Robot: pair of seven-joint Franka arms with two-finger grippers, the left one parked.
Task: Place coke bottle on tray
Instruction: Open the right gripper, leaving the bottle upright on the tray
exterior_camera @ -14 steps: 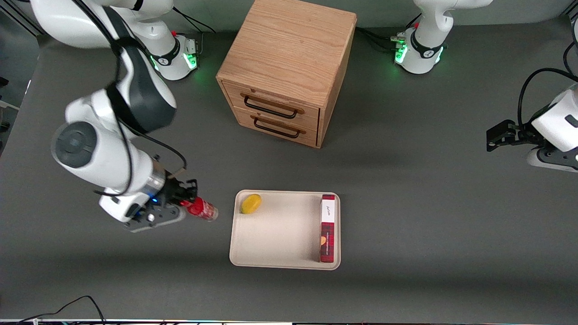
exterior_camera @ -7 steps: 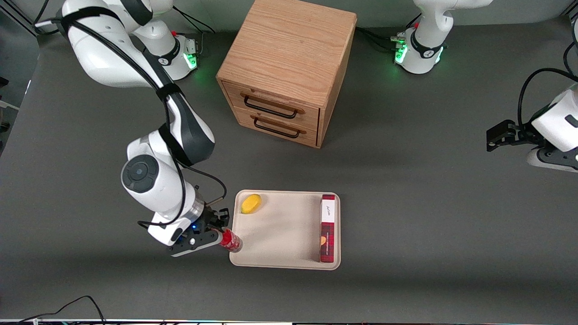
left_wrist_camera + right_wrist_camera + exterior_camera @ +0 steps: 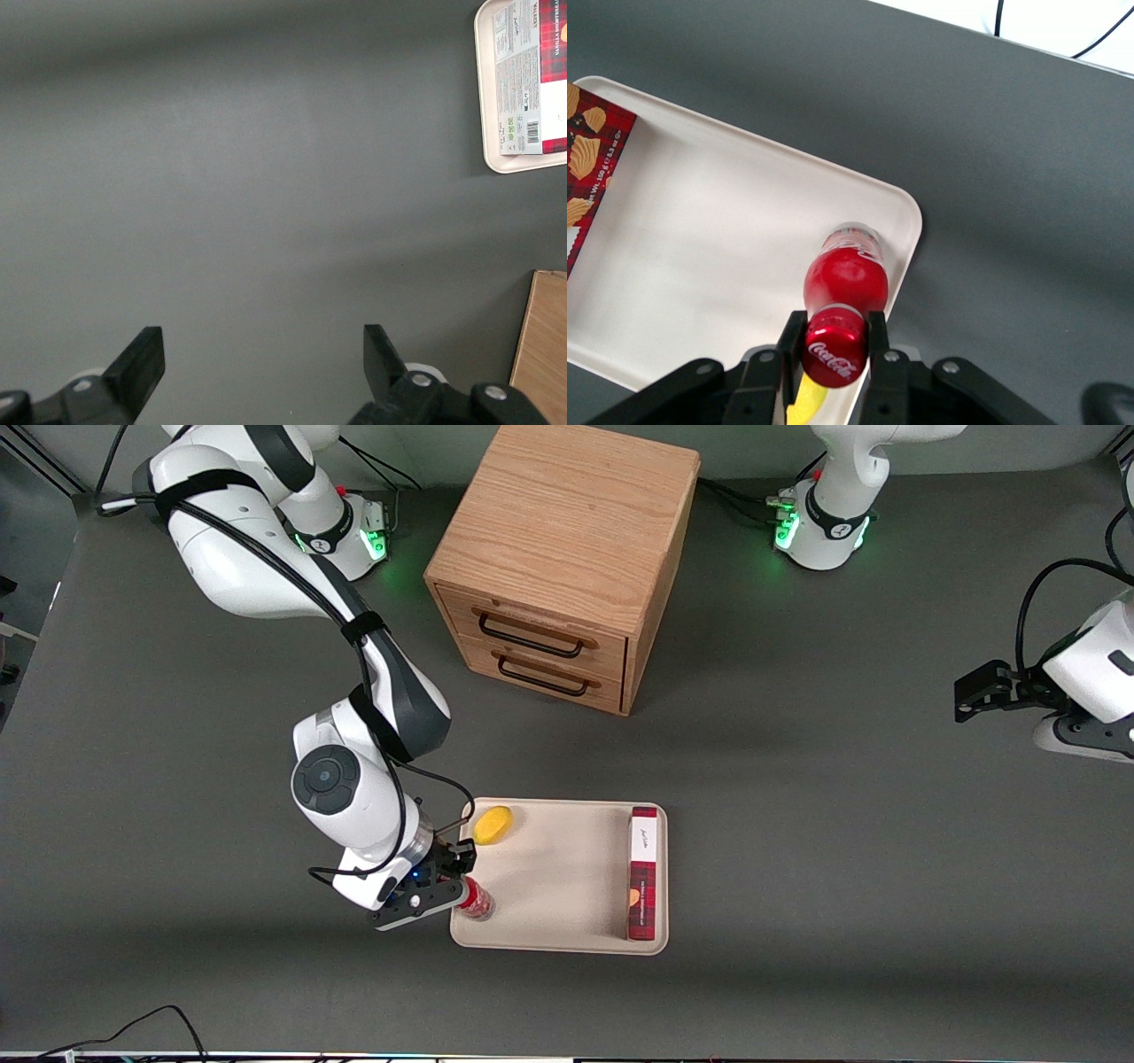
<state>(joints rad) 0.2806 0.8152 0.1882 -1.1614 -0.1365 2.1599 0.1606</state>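
A: Where is the hand (image 3: 462,893)?

B: Over the tray's (image 3: 558,939) corner at the working arm's end, the one nearer the front camera. Its two fingers (image 3: 877,341) are clamped on the red cap of the coke bottle (image 3: 478,902).

A: Bottle's position?

B: Held roughly upright above the cream tray surface, just inside the rim. In the right wrist view the coke bottle (image 3: 843,301) hangs below the hand (image 3: 833,347), base pointing down at the tray (image 3: 726,248) near its rounded corner. Whether the base touches the tray, I cannot tell.

A: What else is on the tray?

B: A yellow lemon (image 3: 493,825) in the corner farther from the front camera, same end as the bottle. A long red plaid box (image 3: 643,872) lies along the edge toward the parked arm's end.

A: And the rest of the bench (image 3: 842,824)?

B: A wooden drawer cabinet (image 3: 563,558) with two dark-handled drawers, farther from the front camera than the tray, well apart from it.
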